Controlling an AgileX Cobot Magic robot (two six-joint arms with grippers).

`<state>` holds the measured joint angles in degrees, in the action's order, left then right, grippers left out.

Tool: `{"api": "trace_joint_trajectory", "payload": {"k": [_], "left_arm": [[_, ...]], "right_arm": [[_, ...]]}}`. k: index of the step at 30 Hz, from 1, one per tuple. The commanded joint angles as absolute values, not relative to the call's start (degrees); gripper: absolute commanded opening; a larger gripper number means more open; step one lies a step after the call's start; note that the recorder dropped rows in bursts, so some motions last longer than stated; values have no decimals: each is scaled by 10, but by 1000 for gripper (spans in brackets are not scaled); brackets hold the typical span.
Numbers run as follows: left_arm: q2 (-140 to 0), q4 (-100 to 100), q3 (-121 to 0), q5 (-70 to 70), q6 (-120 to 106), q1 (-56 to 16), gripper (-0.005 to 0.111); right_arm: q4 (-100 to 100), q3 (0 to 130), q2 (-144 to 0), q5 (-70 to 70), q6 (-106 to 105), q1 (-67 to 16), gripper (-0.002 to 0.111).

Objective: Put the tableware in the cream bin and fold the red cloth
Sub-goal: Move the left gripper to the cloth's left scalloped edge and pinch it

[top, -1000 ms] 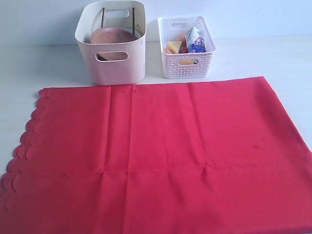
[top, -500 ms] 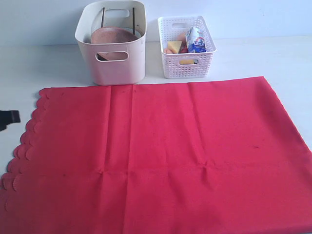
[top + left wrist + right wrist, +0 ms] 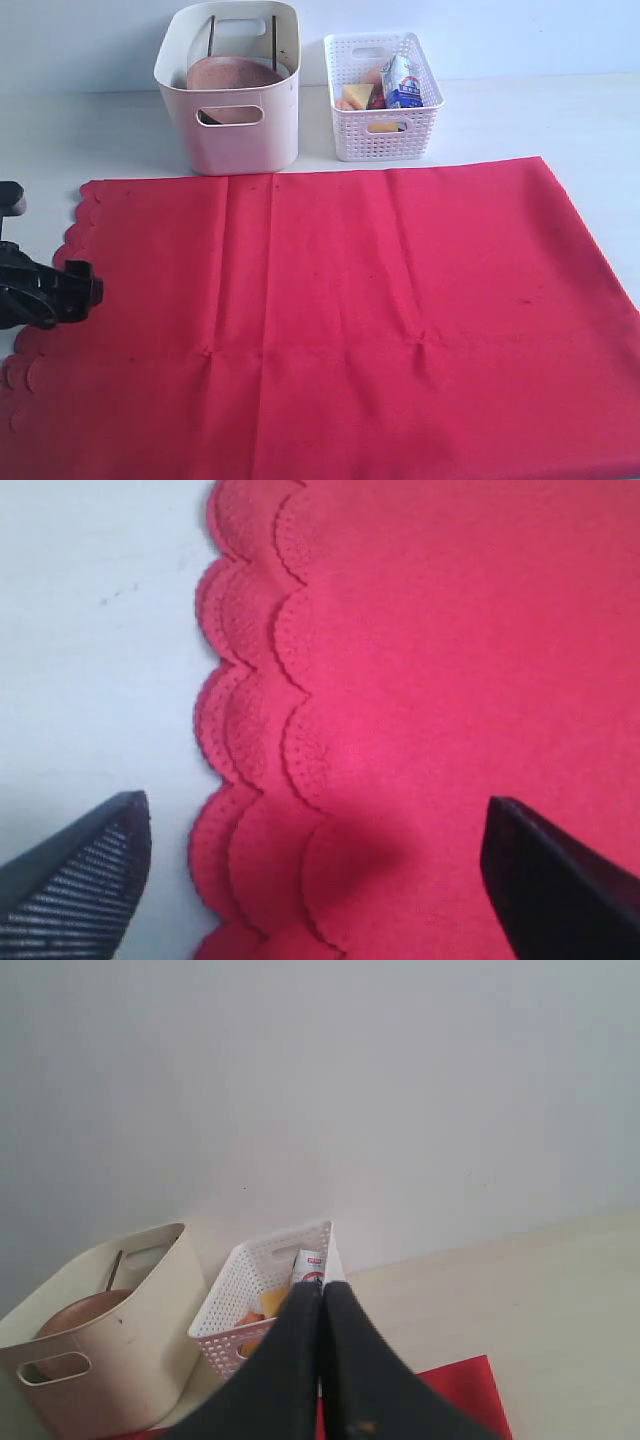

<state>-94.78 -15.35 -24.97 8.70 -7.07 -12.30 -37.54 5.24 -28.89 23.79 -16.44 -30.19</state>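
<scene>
At the left edge of the tabletop, the left gripper has come into the exterior view within the last few seconds. Its fingers have spread wide and hold nothing. They straddle the scalloped edge of the red cloth, 1 over bare tabletop, the other over fabric.

The cloth itself has not shifted. It lies flat and unfolded, covering most of the near tabletop. Its long axis runs left to right, parallel to the near edge, and the scalloped short end points left.

Behind it, toward the far edge, the cream bin holds the round wooden plate and 2 chopsticks, so the tableware step looks finished and folding looks about to start. The white lattice basket stands just beside the bin. The right gripper is raised, with its fingers pressed together on nothing.
</scene>
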Motion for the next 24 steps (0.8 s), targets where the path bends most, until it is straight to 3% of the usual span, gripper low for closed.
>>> {"api": "trace_joint_trajectory", "payload": {"k": [1, 5, 8, 11, 16, 20, 24], "left_arm": [[-977, -151, -252, 120, -86, -126, 85], [-1005, -151, -252, 127, -87, -126, 84], [-1021, -151, -253, 128, -87, -126, 75], [-1030, -151, -253, 126, -87, -126, 52], [-1031, -151, -253, 116, -86, -126, 0], [-1021, -151, -256, 92, -89, -126, 0], [-981, -151, -257, 80, -103, -126, 0]], "right_arm": [[-368, 49, -289, 242, -166, -300, 0], [-368, 49, -289, 241, -166, -300, 0], [-368, 49, -289, 241, -166, -300, 0], [-368, 49, -289, 239, -166, -300, 0], [-368, 49, -289, 237, -166, -300, 0], [-359, 57, -292, 230, -168, -300, 0], [-320, 123, -324, 120, -169, -300, 0]]}}
